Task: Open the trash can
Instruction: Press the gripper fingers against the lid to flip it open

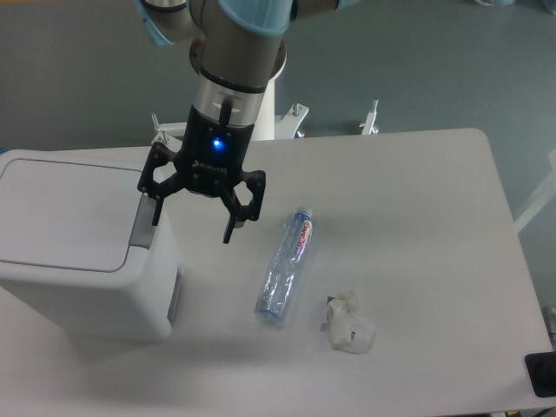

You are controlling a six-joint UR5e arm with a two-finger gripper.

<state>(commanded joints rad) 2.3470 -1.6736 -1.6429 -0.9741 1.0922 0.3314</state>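
Note:
The trash can (69,234) is a large light-grey boxy bin at the left of the table, with its flat lid down. Its darker grey push-button latch (142,224) sits on the right edge of the lid. My gripper (193,228) hangs open and empty just right of the can. Its left finger (157,211) is right beside the latch, and its right finger (232,228) is over the bare table. I cannot tell whether the left finger touches the latch.
A crushed clear plastic bottle (285,266) with a blue cap lies on the white table (417,200) right of the gripper. A crumpled white wrapper (349,324) lies nearer the front. A dark object (542,373) sits at the front right corner.

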